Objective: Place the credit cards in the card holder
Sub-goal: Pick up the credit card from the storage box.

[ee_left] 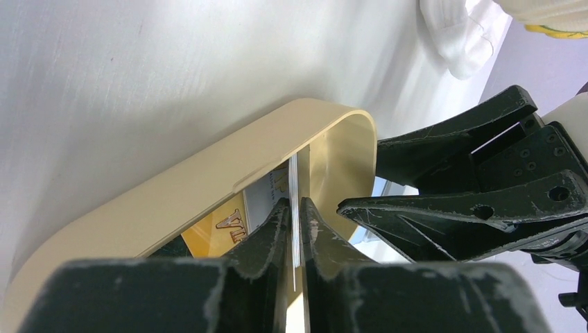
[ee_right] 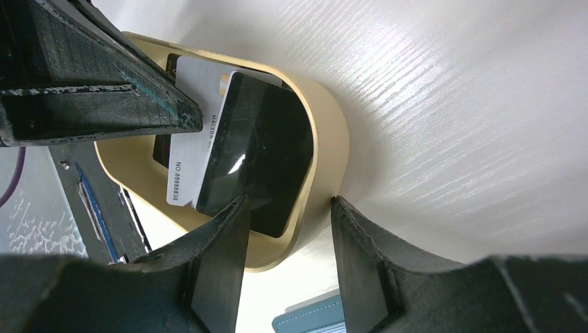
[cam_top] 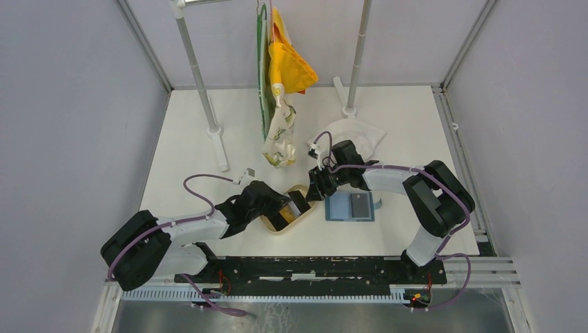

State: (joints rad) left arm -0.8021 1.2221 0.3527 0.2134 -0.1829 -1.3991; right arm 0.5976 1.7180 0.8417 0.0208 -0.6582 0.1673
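In the tray [ee_right: 326,139], left hand [ee_left: 295,209] pinches one card [ee_left: 293,173]; right hand [ee_right: 288,206] spread; white card [ee_right: 187,149] reads "NO.8888838".

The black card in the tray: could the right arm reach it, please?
Probably yes: the right tool straddles the tray wall right by the black card, while the left tool pinches a card.
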